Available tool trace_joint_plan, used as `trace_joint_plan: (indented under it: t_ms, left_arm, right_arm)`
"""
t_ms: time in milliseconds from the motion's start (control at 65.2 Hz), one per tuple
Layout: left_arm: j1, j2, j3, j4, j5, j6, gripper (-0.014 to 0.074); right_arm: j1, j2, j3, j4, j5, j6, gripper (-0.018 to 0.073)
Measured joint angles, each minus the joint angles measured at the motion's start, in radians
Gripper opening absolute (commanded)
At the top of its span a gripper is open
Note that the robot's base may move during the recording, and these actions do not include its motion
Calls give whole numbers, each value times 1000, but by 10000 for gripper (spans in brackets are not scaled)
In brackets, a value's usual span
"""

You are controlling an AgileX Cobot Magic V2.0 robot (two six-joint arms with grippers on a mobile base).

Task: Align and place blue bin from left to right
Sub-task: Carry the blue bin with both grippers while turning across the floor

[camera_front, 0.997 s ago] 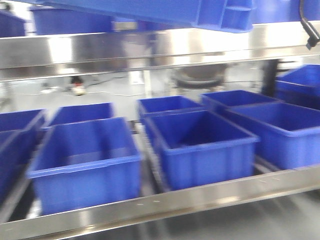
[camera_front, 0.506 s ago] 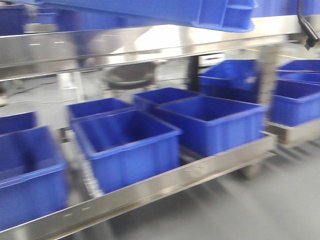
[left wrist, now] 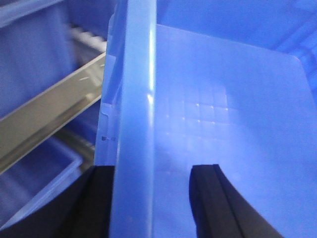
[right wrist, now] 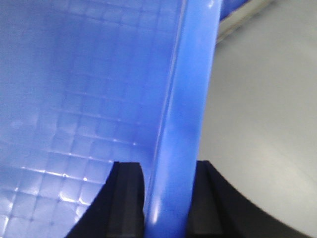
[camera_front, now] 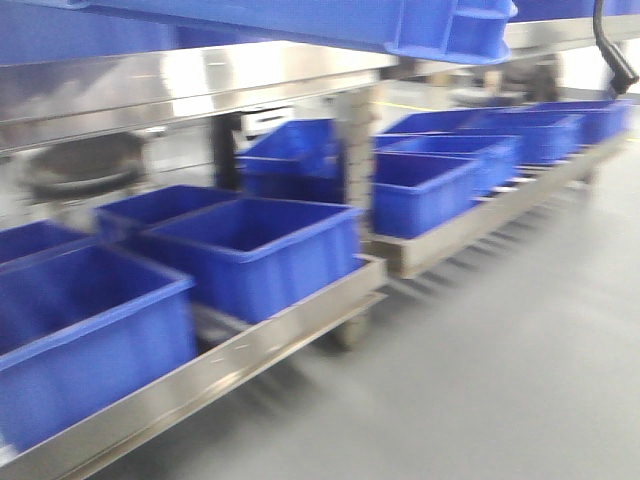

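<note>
The blue bin hangs across the top of the front view, held up between both arms, with only its underside and a ribbed corner showing. In the left wrist view my left gripper straddles the bin's rim, one black finger outside and one inside over the gridded floor. In the right wrist view my right gripper is shut on the opposite rim, both pads tight against it. The bin's inside is empty.
A steel rack on casters holds several blue bins at the left. A second rack with more bins runs to the back right. Grey floor fills the right. A black cable hangs at the top right.
The front view has swung to the right: the rack and its bins slid left, and the floor and a second rack came into view. The held bin keeps its place in the frame.
</note>
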Motion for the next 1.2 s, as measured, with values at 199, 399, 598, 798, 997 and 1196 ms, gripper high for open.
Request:
trace_joint_plan:
  t_ms: [199, 399, 598, 798, 997, 1196]
  left_arm:
    - [0, 0, 0, 0, 0, 0, -111]
    - [0, 0, 0, 0, 0, 0, -111]
    - [0, 0, 0, 0, 0, 0, -111]
    - [0, 0, 0, 0, 0, 0, -111]
    - [0, 0, 0, 0, 0, 0, -111]
    - [0, 0, 0, 0, 0, 0, -111]
  right_arm:
    - [0, 0, 0, 0, 0, 0, -153]
    - [0, 0, 0, 0, 0, 0, -153]
    - [0, 0, 0, 0, 0, 0, -153]
    - [0, 0, 0, 0, 0, -2, -153]
    - [0, 0, 0, 0, 0, -2, -153]
    - [0, 0, 0, 0, 0, -2, -153]
